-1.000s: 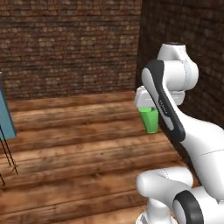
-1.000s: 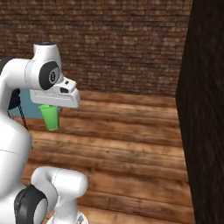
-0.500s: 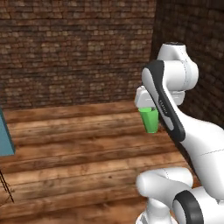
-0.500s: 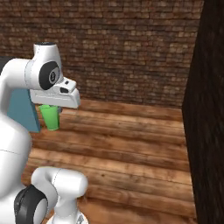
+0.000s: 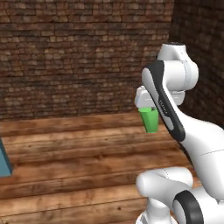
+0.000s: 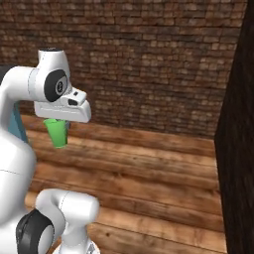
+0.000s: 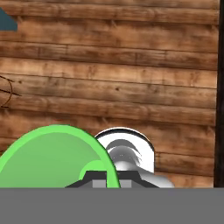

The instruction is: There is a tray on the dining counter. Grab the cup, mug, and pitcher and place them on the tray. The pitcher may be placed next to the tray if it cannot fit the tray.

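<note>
Base views sit behind the arm (image 5: 175, 113), left and right, facing brick wall (image 5: 78, 52) and plank floor (image 6: 149, 168). Hand view looks steeply down, high over the floor.

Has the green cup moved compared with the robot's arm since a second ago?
No. The cup hangs at the same spot under the gripper; just the brick wall slid, since the base turned.

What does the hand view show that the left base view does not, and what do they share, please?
The hand view alone looks down into the cup's open mouth, with a thin dark wire shape at its left edge. The left base view alone shows the brick wall, the white arm, and the cup hanging upright under the tool, clear of the floor. Both show the green cup, the wooden plank floor and a teal corner at the left.
</note>
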